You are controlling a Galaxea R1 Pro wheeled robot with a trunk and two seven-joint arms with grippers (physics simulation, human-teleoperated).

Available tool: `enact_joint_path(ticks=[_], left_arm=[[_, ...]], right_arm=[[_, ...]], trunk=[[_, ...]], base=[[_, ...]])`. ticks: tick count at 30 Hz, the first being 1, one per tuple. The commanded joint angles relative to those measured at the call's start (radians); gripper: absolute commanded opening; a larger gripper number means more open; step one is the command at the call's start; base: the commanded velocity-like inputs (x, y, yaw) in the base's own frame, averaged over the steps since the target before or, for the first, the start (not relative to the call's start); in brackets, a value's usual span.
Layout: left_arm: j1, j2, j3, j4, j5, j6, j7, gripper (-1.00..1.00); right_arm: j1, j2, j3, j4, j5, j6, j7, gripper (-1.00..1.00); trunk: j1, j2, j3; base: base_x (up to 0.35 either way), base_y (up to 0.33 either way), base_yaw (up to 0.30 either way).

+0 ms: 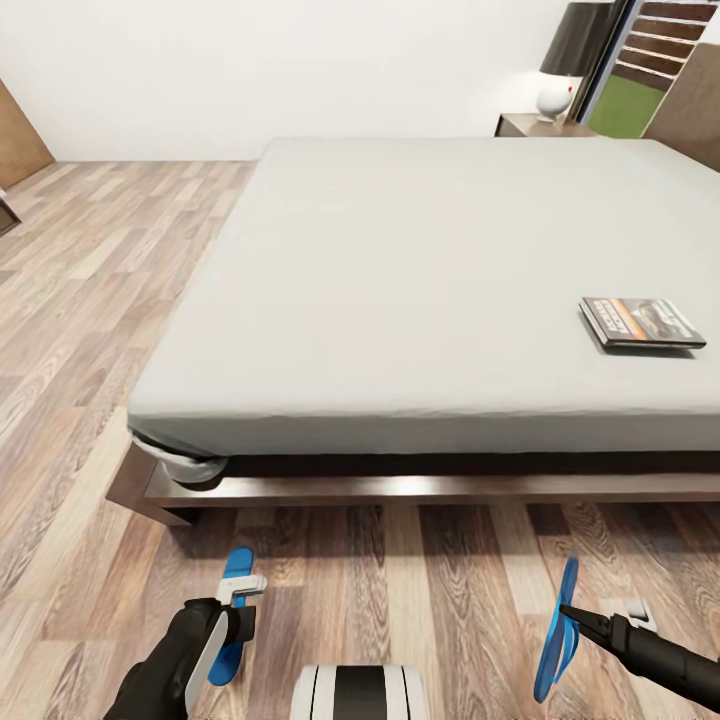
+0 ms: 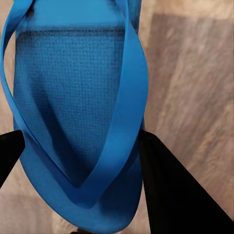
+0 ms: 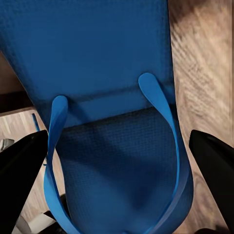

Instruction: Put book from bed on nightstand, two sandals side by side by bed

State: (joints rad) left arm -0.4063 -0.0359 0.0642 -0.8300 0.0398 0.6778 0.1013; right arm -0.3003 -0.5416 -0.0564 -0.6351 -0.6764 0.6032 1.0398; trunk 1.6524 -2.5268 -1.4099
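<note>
Each sandal sits between jaws closed on it: the left gripper (image 1: 240,605) holds the left sandal (image 2: 78,122), the right gripper (image 1: 572,615) the right sandal (image 3: 112,112).

Bright even light, soft shadow under the bed (image 1: 430,300), faint shadow beside the book (image 1: 641,322), wrist views blurred, floor (image 1: 90,290) grain smeared

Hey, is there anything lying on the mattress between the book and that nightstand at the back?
Nothing visible does. The book lies flat near the right side of the bed, and the mattress between it and the nightstand at the far right corner looks bare. A lamp stands on the nightstand.
</note>
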Motion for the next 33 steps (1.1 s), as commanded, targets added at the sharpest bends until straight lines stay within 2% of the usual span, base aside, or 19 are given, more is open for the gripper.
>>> enact_joint_path(ticks=[1, 8, 10, 12, 14, 17, 24, 33], left_arm=[[0.000, -0.001, 0.002, -0.001, 0.003, 0.005, 0.005, -1.00], [0.000, -0.001, 0.002, -0.001, 0.002, 0.001, 0.005, -1.00], [0.000, -0.001, 0.001, -0.001, 0.002, -0.024, 0.015, -1.00], [0.000, -0.002, -0.002, -0.001, 0.001, -0.057, 0.050, -1.00], [0.000, -0.005, -0.006, 0.001, 0.001, -0.092, 0.127, -1.00], [0.000, -0.009, -0.008, 0.003, 0.003, -0.109, 0.183, -1.00], [0.000, -0.010, -0.009, 0.006, 0.003, -0.112, 0.197, -1.00], [0.000, -0.010, -0.009, 0.006, 0.003, -0.112, 0.198, -1.00]], right_arm=[[0.000, -0.001, 0.000, 0.000, -0.006, 0.008, 0.000, -1.00], [0.000, -0.001, 0.000, 0.000, -0.006, 0.007, 0.000, -1.00], [0.000, -0.001, 0.000, 0.000, -0.006, 0.007, 0.000, -1.00], [0.000, -0.001, 0.000, 0.000, -0.006, 0.007, 0.000, -1.00], [0.000, -0.001, 0.000, 0.000, -0.006, 0.008, 0.000, -1.00], [0.000, -0.001, 0.000, 0.000, -0.006, 0.008, 0.000, -1.00], [0.000, -0.001, 0.000, 0.000, -0.006, 0.007, 0.000, -1.00], [0.000, -0.001, 0.000, 0.000, -0.006, 0.008, 0.000, -1.00]], trunk=[[0.000, -0.001, -0.005], [0.003, -0.002, -0.032], [0.003, -0.002, -0.032], [0.003, -0.002, -0.032], [0.003, -0.002, -0.032], [0.003, -0.002, -0.032], [0.003, -0.002, -0.032], [0.007, -0.004, -0.067]], base=[[0.000, 0.000, 0.000], [0.000, 0.000, 0.000], [0.000, 0.000, 0.000], [0.000, 0.000, 0.000], [0.000, 0.000, 0.000], [0.000, 0.000, 0.000], [0.000, 0.000, 0.000], [0.000, 0.000, 0.000]])
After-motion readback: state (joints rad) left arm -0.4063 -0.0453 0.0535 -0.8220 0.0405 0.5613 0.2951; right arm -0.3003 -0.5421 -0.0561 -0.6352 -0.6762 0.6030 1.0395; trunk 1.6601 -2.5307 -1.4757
